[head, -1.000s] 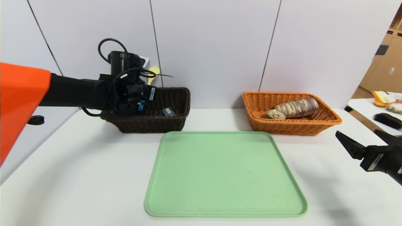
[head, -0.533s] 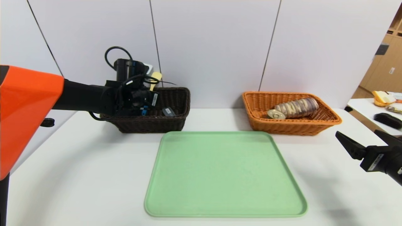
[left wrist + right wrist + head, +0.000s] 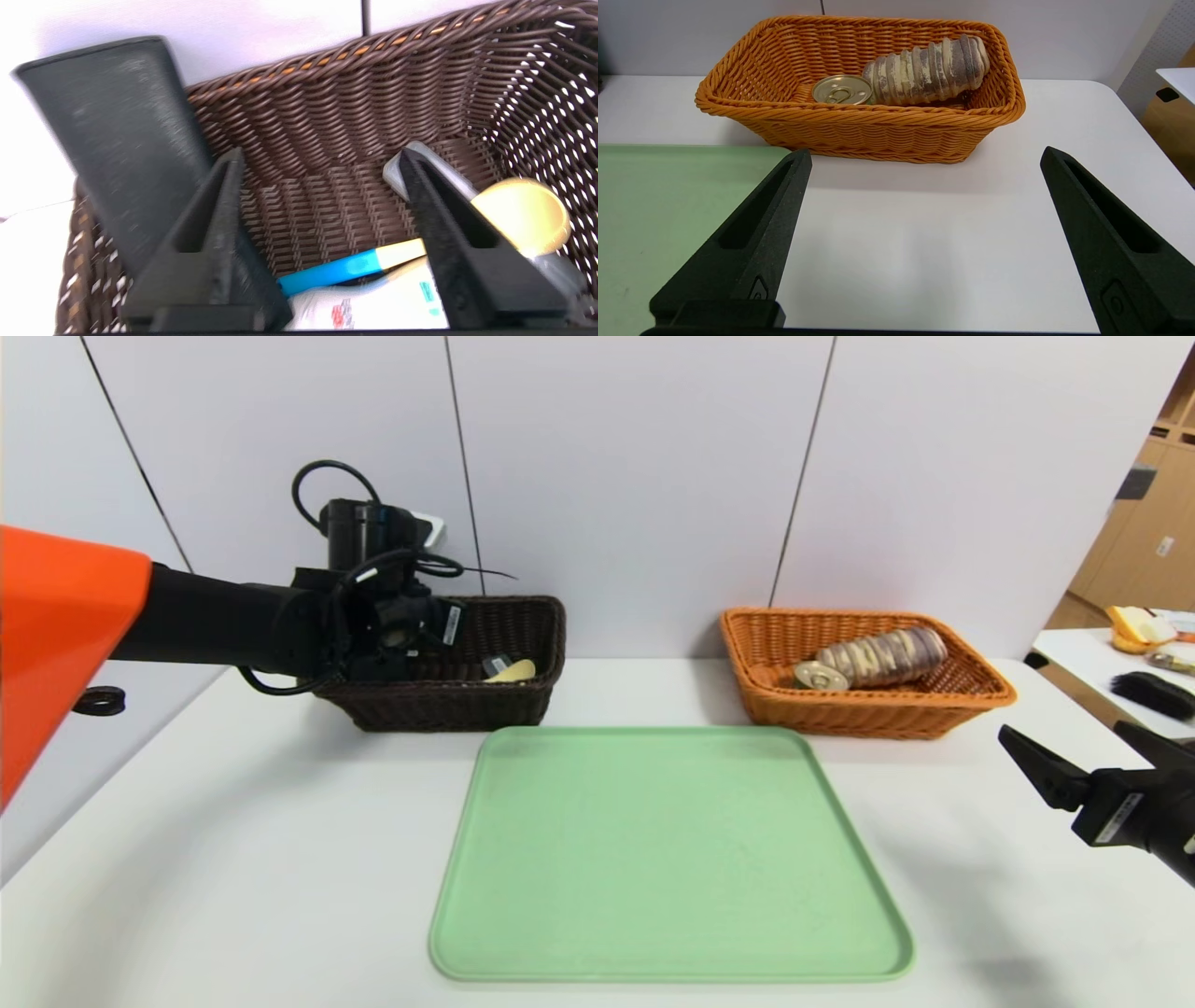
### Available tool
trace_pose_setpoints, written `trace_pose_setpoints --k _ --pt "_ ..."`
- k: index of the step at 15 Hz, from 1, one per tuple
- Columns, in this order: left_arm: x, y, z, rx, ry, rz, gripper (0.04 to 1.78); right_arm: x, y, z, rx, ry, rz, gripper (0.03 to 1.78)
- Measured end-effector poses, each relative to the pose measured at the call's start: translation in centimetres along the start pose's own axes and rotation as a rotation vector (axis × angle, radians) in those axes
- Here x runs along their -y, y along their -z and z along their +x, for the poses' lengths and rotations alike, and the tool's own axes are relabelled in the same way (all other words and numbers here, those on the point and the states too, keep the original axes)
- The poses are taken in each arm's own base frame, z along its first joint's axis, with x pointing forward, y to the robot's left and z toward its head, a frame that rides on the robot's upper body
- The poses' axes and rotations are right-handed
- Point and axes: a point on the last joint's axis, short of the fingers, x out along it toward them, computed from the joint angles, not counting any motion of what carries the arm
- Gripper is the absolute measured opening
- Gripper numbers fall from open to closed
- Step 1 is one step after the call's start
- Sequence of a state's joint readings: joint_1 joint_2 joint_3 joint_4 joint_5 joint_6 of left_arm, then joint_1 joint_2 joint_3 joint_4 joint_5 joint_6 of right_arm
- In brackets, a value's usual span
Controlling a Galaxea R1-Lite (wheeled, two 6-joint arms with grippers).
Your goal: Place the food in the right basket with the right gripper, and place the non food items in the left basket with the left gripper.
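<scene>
My left gripper point(image 3: 320, 158) is open and empty, low over the dark brown left basket point(image 3: 467, 705). In that basket lie a yellow spoon point(image 3: 523, 214) with a blue handle, a white packet point(image 3: 373, 303), a grey item point(image 3: 434, 163) and a black flared object point(image 3: 126, 135). The spoon's bowl also shows in the head view point(image 3: 515, 671). The orange right basket point(image 3: 868, 714) holds a striped bread roll point(image 3: 924, 70) and a tin can point(image 3: 842, 89). My right gripper point(image 3: 1062, 733) is open and empty, low over the table in front of the orange basket point(image 3: 859, 126).
A green tray point(image 3: 667, 859) with nothing on it lies at the table's middle, in front of both baskets. The wall stands close behind the baskets. A side table point(image 3: 1074, 644) at the far right carries a black brush point(image 3: 1153, 695) and other items.
The yellow spoon, held up above the dark basket before, now lies inside it. My left gripper has let it go and sits lower over the basket. The right arm has not moved.
</scene>
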State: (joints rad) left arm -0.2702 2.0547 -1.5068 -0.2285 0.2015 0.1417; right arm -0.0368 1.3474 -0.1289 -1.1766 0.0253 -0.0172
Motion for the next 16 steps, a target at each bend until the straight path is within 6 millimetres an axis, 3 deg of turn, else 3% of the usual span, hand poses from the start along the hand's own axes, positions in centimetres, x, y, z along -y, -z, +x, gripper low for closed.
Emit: trace_pose_setpoints --k 5,9,13,16 --pt "-1.3 -1.0 -5.0 0.037 -0.006 -0.031 1.44 0.0 -0.6 -0.6 0.035 -0.001 0.003 1.7" --pt "-3.1 -0.6 -12.8 0.126 -0.03 -0.065 1.55 -0.1 -1.4 -2.3 0.096 -0.043 -0.003 1.7" --pt "-4.7 2.4 -20.8 0.169 -0.06 -0.073 1.61 -0.3 -1.2 -5.2 0.126 -0.059 -0.008 1.7" --pt "-6.0 6.2 -25.9 0.187 -0.129 -0.04 1.64 -0.4 -1.6 -8.4 0.165 -0.078 -0.015 1.7"
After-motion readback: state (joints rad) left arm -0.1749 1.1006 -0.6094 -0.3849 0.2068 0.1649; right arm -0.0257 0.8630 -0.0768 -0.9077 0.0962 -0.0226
